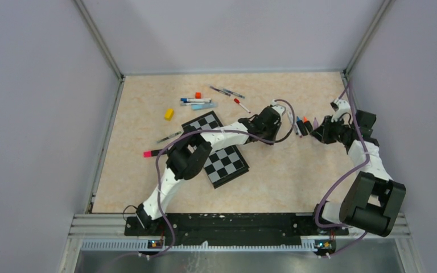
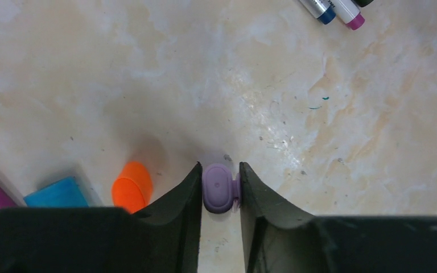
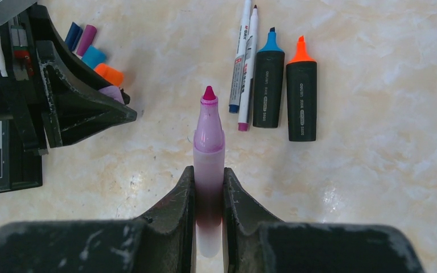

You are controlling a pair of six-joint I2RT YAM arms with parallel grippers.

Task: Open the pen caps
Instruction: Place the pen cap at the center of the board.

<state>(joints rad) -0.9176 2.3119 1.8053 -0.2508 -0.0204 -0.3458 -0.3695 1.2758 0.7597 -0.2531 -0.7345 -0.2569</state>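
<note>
The left claw [image 2: 219, 169] is opening around the lilac cap [image 2: 219, 192]. It hangs low over the bench [image 2: 296, 91], by the orange cap [image 2: 132, 187], likely to lay it there. The right claw [image 3: 209, 170] squeezes the pen [image 3: 208, 133], tip bare, to hold it firm.

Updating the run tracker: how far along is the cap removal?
Done: blue highlighter and orange highlighter lie bare-tipped, an orange cap and blue cap loose by the left pincer. In hand: lilac cap is off, still in the left pincer; the right pincer grips the lilac marker, tip exposed. Left: the far pens and pink marker; too small to tell whether capped.
</note>
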